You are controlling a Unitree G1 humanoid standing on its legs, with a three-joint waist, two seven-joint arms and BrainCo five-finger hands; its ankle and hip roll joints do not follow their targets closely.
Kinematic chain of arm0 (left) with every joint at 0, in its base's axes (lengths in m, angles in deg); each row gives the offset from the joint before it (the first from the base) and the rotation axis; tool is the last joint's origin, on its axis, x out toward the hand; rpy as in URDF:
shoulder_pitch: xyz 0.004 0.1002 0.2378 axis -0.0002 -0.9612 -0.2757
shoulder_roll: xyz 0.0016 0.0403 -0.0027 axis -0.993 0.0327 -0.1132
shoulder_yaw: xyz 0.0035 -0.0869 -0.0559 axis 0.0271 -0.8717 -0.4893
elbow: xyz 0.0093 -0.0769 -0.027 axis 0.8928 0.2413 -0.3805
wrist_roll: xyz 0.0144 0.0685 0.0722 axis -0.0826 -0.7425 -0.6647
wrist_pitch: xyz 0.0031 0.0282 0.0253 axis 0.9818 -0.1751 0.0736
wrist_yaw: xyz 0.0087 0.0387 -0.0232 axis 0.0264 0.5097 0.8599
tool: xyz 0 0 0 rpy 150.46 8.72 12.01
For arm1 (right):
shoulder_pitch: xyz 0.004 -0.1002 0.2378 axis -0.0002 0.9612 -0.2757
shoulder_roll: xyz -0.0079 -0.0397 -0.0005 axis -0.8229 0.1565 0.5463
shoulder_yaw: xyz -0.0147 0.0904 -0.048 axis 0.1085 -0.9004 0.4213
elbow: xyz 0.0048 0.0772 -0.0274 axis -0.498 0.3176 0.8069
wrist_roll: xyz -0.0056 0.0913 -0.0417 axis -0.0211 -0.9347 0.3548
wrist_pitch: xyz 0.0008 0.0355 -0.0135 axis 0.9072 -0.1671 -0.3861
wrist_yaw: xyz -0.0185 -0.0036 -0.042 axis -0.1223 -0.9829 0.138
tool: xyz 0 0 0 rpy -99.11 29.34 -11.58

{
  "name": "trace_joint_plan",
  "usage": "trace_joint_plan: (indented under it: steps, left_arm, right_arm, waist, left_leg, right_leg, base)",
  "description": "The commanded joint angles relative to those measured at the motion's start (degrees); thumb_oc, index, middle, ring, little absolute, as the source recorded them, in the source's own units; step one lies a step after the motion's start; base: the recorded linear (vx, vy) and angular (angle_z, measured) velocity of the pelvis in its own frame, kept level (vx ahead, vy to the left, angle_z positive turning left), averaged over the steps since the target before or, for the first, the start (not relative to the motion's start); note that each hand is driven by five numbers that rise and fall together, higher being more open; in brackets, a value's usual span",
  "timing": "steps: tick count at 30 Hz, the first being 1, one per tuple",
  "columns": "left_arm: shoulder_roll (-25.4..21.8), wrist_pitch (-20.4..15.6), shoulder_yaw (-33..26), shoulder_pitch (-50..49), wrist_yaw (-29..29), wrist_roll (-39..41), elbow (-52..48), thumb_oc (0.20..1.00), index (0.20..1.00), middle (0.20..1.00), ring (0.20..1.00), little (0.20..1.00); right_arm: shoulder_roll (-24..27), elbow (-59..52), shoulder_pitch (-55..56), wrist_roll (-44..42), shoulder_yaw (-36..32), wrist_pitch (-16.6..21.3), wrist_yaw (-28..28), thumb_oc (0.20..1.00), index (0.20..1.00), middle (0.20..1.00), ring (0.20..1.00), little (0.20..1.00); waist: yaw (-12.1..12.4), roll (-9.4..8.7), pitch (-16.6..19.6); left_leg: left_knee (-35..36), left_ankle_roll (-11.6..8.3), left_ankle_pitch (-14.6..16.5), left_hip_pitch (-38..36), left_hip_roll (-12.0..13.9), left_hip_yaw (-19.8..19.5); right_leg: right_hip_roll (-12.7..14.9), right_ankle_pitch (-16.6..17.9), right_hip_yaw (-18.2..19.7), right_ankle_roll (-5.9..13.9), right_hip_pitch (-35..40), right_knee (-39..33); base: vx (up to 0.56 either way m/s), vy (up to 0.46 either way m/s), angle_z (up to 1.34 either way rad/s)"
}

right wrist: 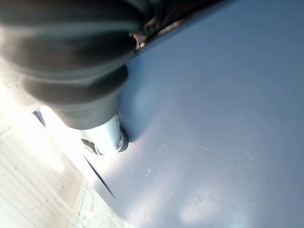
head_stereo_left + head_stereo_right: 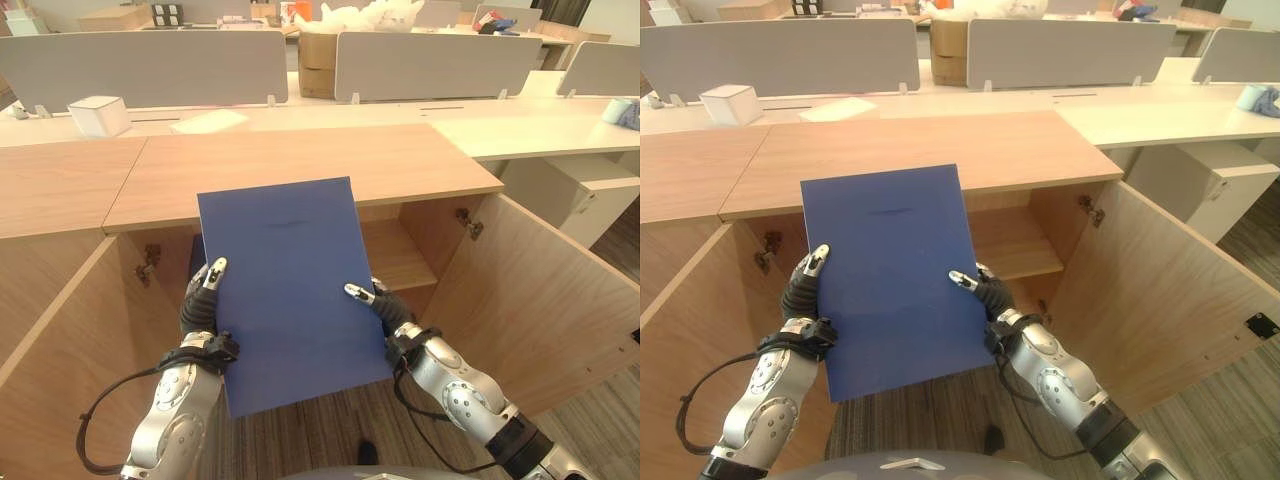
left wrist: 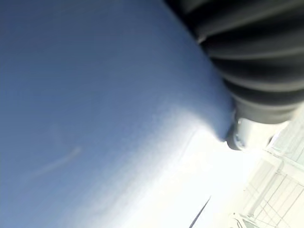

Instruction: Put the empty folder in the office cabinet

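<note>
We are in the carry step: the blue folder (image 2: pixel 288 290) sits in the air between our left hand (image 2: pixel 201 305) and right hand (image 2: pixel 383 305), each pinching a side edge with the thumb on top and the fingers clamped beneath. It hangs in front of the open cabinet (image 2: pixel 420 245), its far edge overlapping the wooden worktop (image 2: pixel 300 160) from our head view. The shelf (image 2: pixel 395 258) inside shows to the right. Next, we judge, the folder must drop below the worktop's edge and slide forward onto that shelf.
</note>
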State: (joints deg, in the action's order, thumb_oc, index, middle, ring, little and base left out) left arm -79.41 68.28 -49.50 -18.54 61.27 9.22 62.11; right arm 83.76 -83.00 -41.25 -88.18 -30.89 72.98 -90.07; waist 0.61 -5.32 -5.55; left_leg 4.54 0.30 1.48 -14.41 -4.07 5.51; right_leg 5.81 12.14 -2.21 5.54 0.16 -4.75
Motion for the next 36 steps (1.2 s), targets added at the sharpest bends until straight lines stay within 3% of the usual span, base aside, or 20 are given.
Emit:
trace_joint_plan:
  steps: [1,13,21,22,23,31,36]
  left_arm:
    - [0.5,-2.12,-0.28,0.84,1.31,0.39,-3.88,0.2,0.2,0.2,0.2,0.2]
    - [0.07,-0.09,1.06,-3.79,2.09,-0.79,-4.65,0.2,0.2,0.2,0.2,0.2]
    - [0.85,0.05,1.44,-2.96,1.12,-0.89,-4.55,0.2,0.2,0.2,0.2,0.2]
    - [0.87,0.12,1.57,-2.92,1.04,-0.82,-4.49,0.476,0.476,0.476,0.476,0.476]
    - [1.0,0.44,1.91,-2.94,0.73,-0.61,-4.36,1.0,1.0,1.0,1.0,1.0]
    - [-0.3,0.89,0.97,-4.42,0.79,-2.17,-4.35,1.0,1.0,1.0,1.0,1.0]
    - [-2.1,-0.1,-3.29,-7.45,0.03,-6.83,0.07,1.0,1.0,1.0,1.0,1.0]
  right_arm:
    - [-4.01,-4.33,-1.97,-1.07,-0.21,1.27,-1.51,0.2,0.2,0.2,0.2,0.2]
    - [-4.25,-4.35,0.14,-0.8,0.92,0.53,-1.42,0.2,0.2,0.2,0.2,0.2]
    - [-5.53,-3.62,-0.46,-1.52,1.19,0.89,-0.36,0.2,0.2,0.2,0.2,0.2]
    - [-5.64,-3.64,-0.44,-1.69,1.25,0.88,-0.27,0.2,0.2,0.2,0.2,0.2]
    - [-5.7,-3.73,-0.12,-1.96,1.16,0.88,0.16,0.2,0.2,0.2,0.2,0.2]
    - [-4.87,-4.86,1.0,-2.27,0.49,0.8,0.61,0.2,0.2,0.2,0.2,0.2]
    - [-2.13,-4.66,2.98,0.6,-4.44,1.48,1.7,0.2,0.2,0.2,0.2,0.2]
  waist:
    - [0.94,-2.04,-1.54]
    - [2.92,-4.32,-3.78]
    - [2.56,-4.08,-3.5]
    - [2.45,-4.0,-3.47]
    - [2.16,-3.76,-3.46]
    - [1.83,-3.14,-3.86]
    - [2.77,-1.92,-8.33]
  left_leg:
    - [0.46,0.7,4.19,2.51,0.63,-2.96]
    - [0.46,0.56,4.43,2.41,1.32,-2.7]
    - [0.46,0.52,4.55,2.46,1.32,-2.4]
    - [0.46,0.52,4.54,2.48,1.33,-2.36]
    - [0.46,0.53,4.55,2.47,1.27,-2.33]
    - [0.46,0.43,4.42,2.8,1.25,-2.57]
    - [0.46,-0.32,1.97,8.39,1.3,-3.76]
  right_leg:
    - [4.31,0.4,-0.14,5.97,-4.12,0.96]
    - [4.06,0.23,-0.4,6.07,-3.78,0.93]
    - [3.94,0.21,-0.07,5.82,-3.8,0.79]
    - [3.94,0.21,-0.04,5.81,-3.82,0.8]
    - [3.95,0.22,-0.04,5.72,-3.82,0.77]
    - [3.95,0.14,-0.08,5.68,-4.11,0.68]
    - [4.06,0.39,-1.76,5.58,-7.79,0.53]
  base:
    - [0.0,0.0,0.0]
    - [0.0,-0.008,0.01]
    - [0.0,0.0,0.0]
    - [0.0,0.0,0.0]
    - [0.0,0.0,0.0]
    - [-0.01,-0.003,0.0]
    - [-0.09,-0.034,0.08]
